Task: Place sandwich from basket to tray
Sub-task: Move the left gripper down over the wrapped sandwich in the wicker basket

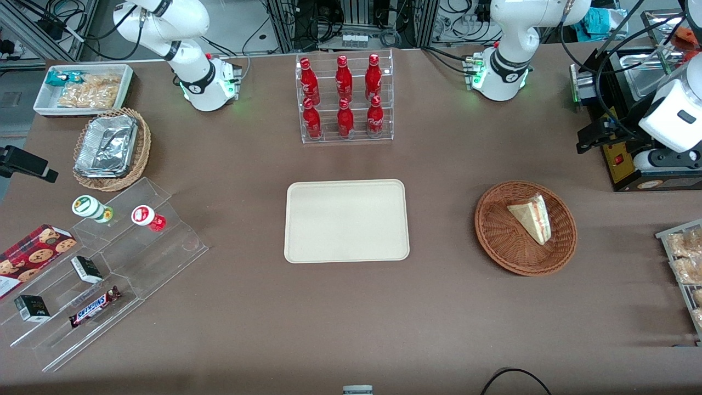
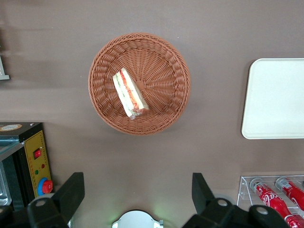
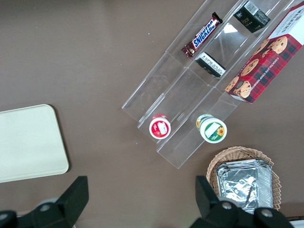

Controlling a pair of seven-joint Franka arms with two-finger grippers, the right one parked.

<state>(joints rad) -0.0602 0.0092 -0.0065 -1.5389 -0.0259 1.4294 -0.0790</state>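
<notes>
Reddish wicker basket (image 2: 139, 84) holds sandwich (image 2: 129, 93), wedge lying off-centre against sloped wall, filling edge showing. Beige tray (image 1: 346, 220) bare, well apart from basket toward parked arm's end of table (image 1: 384, 318). Claw (image 2: 137, 197) released, fingers spread, high above table, nearer robot base than basket, holding nothing. Risks: soft bread squashed if squeeze too hard; layers sliding apart; finger catching weave or rim on descent, dragging light basket; tilted wedge slipping from pinch.
</notes>
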